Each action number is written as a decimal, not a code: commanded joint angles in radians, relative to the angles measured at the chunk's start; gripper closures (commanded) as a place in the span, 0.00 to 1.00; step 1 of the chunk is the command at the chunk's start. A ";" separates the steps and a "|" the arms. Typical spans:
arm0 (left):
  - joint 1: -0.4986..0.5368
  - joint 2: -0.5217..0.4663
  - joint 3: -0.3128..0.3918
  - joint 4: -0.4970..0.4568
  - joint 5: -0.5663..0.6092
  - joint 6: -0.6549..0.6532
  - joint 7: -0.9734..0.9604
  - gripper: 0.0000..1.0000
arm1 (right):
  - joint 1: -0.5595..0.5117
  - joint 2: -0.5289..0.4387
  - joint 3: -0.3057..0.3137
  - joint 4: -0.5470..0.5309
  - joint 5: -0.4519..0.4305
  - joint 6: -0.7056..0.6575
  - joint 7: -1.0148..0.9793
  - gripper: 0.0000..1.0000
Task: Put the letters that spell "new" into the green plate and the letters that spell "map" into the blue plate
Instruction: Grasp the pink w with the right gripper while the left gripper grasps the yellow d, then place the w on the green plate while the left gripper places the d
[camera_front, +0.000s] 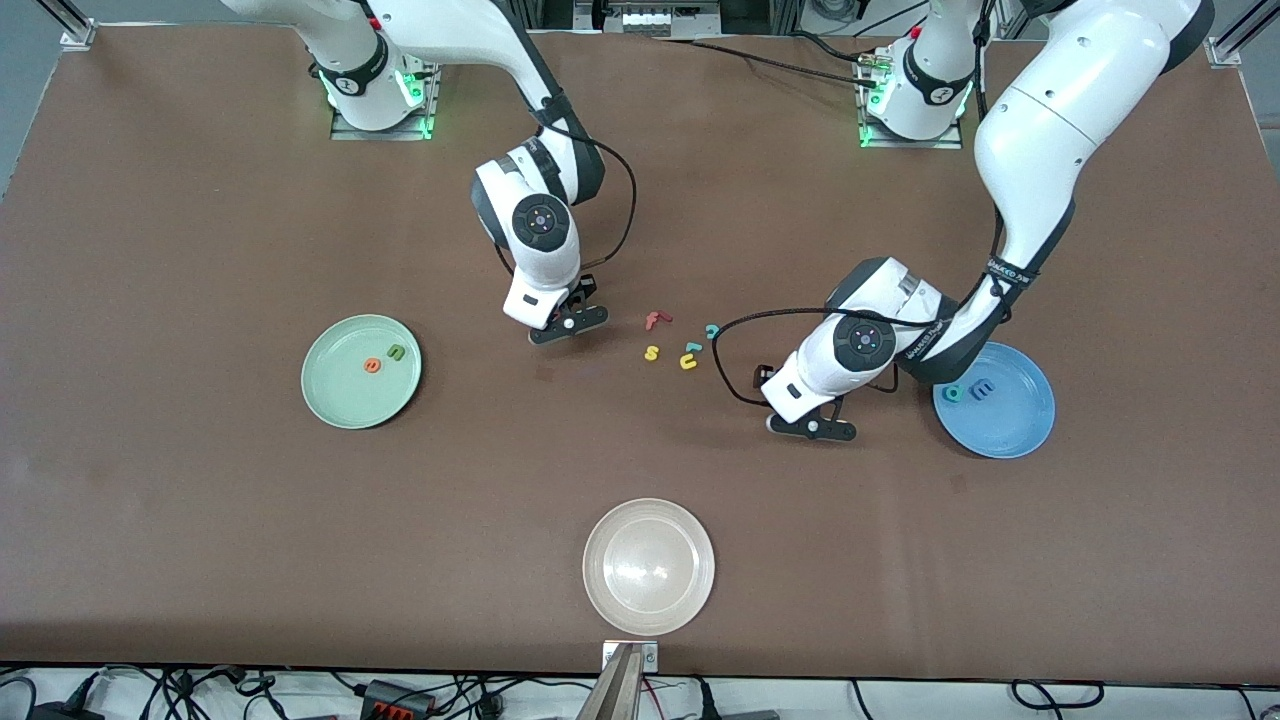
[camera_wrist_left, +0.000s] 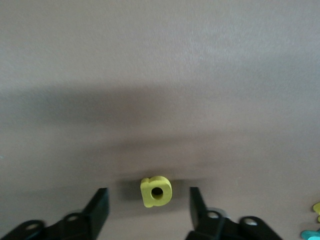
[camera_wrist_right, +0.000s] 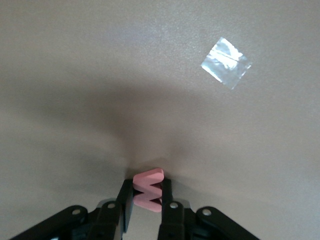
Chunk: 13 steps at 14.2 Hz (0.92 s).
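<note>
The right gripper (camera_wrist_right: 147, 197) is seen closed on the dusty-red w (camera_wrist_right: 148, 190), the letter pinched between the two fingers (camera_wrist_right: 126, 202) low at the table (camera_front: 200, 520), between the green plate (camera_front: 335, 400) and the loose letters at mid-table. The left gripper (camera_wrist_left: 149, 205) is held low at the table near the blue plate (camera_front: 1010, 425), its fingers (camera_wrist_left: 97, 207) parted on either side of the yellow a (camera_wrist_left: 155, 190), with gaps visible on both sides, so the letter is not yet gripped.

On the green plate, toward the right arm's end of the table, the orange e (camera_front: 372, 366) and the olive-green n (camera_front: 397, 352) are found side by side. On the blue plate, toward the left arm's end, the teal p (camera_front: 953, 394) and the blue m (camera_front: 984, 389) are laid beside each other, partly under the left arm.

Between the two grippers a small cluster is left on the table: the red f (camera_front: 656, 320), the yellow s (camera_front: 652, 352), the yellow u (camera_front: 688, 362) and the teal c (camera_front: 712, 331). A whitish-beige plate (camera_front: 690, 600) is set nearest the front camera. A small shiny patch (camera_wrist_right: 226, 63) is seen on the table in the right wrist view.
</note>
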 joint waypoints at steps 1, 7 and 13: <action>-0.005 0.006 0.002 -0.001 0.007 0.013 -0.018 0.39 | -0.026 -0.040 -0.026 0.000 0.014 -0.020 -0.012 1.00; -0.009 0.022 0.002 0.006 0.009 0.015 -0.010 0.77 | -0.254 -0.150 -0.155 0.000 0.011 -0.262 -0.131 1.00; 0.009 -0.044 -0.001 0.025 0.009 -0.089 -0.007 0.91 | -0.336 -0.160 -0.251 -0.074 0.001 -0.270 -0.236 0.99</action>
